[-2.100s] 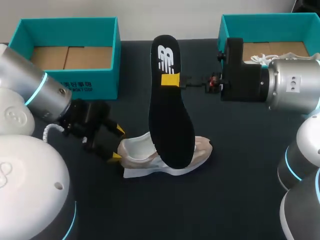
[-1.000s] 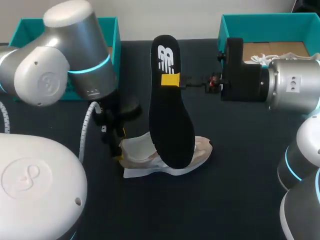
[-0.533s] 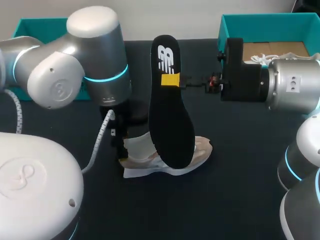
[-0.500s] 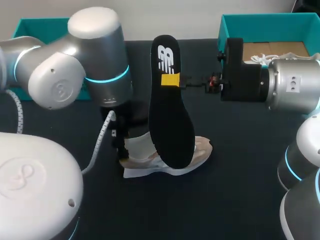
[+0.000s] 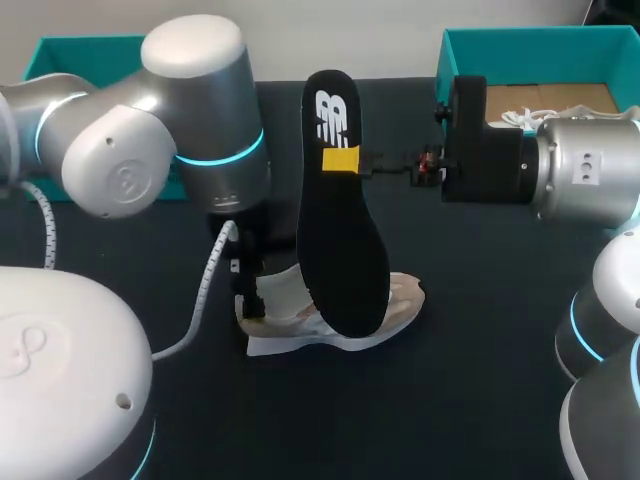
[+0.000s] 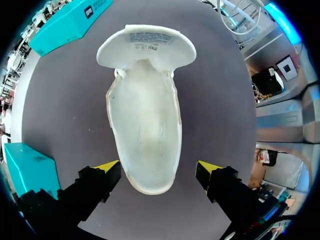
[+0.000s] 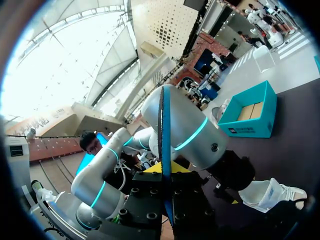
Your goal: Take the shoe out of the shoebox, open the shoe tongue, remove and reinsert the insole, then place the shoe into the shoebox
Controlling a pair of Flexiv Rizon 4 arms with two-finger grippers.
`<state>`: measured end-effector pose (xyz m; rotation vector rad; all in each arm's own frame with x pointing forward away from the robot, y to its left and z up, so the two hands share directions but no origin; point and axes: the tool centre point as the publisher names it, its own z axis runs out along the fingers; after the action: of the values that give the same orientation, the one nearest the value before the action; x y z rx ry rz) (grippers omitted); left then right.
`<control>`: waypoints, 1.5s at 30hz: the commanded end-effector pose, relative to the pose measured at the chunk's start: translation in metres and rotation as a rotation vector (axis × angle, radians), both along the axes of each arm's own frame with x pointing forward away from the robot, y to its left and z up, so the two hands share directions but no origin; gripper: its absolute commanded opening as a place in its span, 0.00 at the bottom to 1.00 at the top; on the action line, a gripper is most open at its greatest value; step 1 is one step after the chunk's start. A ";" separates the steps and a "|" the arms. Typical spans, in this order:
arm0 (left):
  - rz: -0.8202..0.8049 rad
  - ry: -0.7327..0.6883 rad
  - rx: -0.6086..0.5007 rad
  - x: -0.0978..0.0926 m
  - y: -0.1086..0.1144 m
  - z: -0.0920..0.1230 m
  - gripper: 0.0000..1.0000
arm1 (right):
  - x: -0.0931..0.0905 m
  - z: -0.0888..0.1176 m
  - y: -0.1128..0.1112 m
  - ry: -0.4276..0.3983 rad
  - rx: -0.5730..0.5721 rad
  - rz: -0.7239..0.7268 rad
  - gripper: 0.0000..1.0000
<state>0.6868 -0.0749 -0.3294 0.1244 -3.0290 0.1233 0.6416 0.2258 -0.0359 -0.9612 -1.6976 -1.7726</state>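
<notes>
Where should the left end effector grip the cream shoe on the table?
The heel's two sidewalls, from straight above. The cream fabric shoe sits sole-down, opening upward, and the open fingers of the left end effector straddle its narrow heel; the tongue flares wide at the far end.

Two teal shoeboxes [image 5: 85, 47] [image 5: 520, 40], one white shoe [image 5: 402, 298], one black insole [image 5: 340, 240], two silver robot arms [image 5: 170, 130] [image 5: 570, 180].

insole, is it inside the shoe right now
No, the right gripper holds the insole upright, outside the shoe.
</notes>
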 end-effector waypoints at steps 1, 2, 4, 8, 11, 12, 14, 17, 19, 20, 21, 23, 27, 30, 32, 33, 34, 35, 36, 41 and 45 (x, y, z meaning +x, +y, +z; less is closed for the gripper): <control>-0.001 0.008 -0.015 0.007 -0.007 0.002 1.00 | 0.001 0.000 0.005 0.002 -0.002 -0.004 0.00; 0.008 -0.004 -0.017 0.011 -0.010 0.002 1.00 | 0.001 0.000 0.005 0.002 -0.002 -0.004 0.00; 0.014 -0.005 -0.040 0.019 -0.016 0.001 1.00 | 0.001 0.000 0.005 0.002 -0.002 -0.004 0.00; 0.034 -0.038 -0.075 0.033 -0.027 -0.002 1.00 | 0.001 0.000 0.005 0.002 -0.002 -0.004 0.00; 0.040 -0.048 -0.109 0.040 -0.035 -0.006 1.00 | 0.001 0.000 0.005 0.002 -0.002 -0.004 0.00; 0.040 -0.049 -0.107 0.042 -0.038 -0.010 1.00 | 0.001 0.000 0.005 0.002 -0.002 -0.004 0.00; 0.043 -0.051 -0.128 0.047 -0.044 -0.015 1.00 | 0.001 0.000 0.005 0.002 -0.002 -0.004 0.00; 0.055 -0.061 -0.134 0.055 -0.051 -0.027 1.00 | 0.001 0.000 0.005 0.002 -0.002 -0.004 0.00; 0.056 -0.056 -0.136 0.057 -0.056 -0.034 1.00 | 0.001 0.000 0.005 0.002 -0.002 -0.004 0.00; 0.059 -0.055 -0.136 0.059 -0.058 -0.038 1.00 | 0.001 0.000 0.005 0.002 -0.002 -0.004 0.00; 0.059 -0.052 -0.133 0.060 -0.061 -0.041 1.00 | 0.001 0.000 0.005 0.002 -0.002 -0.004 0.00; 0.062 -0.050 -0.123 0.062 -0.064 -0.049 1.00 | 0.001 0.000 0.005 0.002 -0.002 -0.004 0.00; 0.068 -0.033 -0.134 0.062 -0.070 -0.055 0.98 | 0.001 0.000 0.005 0.002 -0.002 -0.004 0.00; 0.068 -0.028 -0.135 0.062 -0.076 -0.060 0.97 | 0.001 0.000 0.005 0.002 -0.002 -0.004 0.00; 0.071 -0.025 -0.136 0.063 -0.080 -0.064 0.93 | 0.001 0.000 0.005 0.002 -0.002 -0.004 0.00; 0.073 -0.021 -0.132 0.064 -0.081 -0.065 0.94 | 0.001 0.000 0.005 0.002 -0.002 -0.004 0.00; 0.074 -0.020 -0.132 0.064 -0.083 -0.067 0.93 | 0.001 0.000 0.005 0.002 -0.002 -0.004 0.00; 0.075 -0.020 -0.131 0.064 -0.084 -0.068 0.93 | 0.001 0.000 0.005 0.002 -0.002 -0.004 0.00; 0.076 -0.020 -0.130 0.065 -0.086 -0.069 0.88 | 0.001 0.000 0.005 0.002 -0.002 -0.004 0.00; 0.058 -0.024 -0.107 0.062 -0.091 -0.070 0.52 | 0.001 0.000 0.005 0.002 -0.002 -0.004 0.00; 0.050 -0.019 -0.103 0.059 -0.089 -0.071 0.37 | 0.001 0.000 0.005 0.002 -0.002 -0.004 0.00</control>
<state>0.7461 -0.1619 -0.4000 0.1916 -3.0315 0.2935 0.6416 0.2258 -0.0359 -0.9612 -1.6977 -1.7726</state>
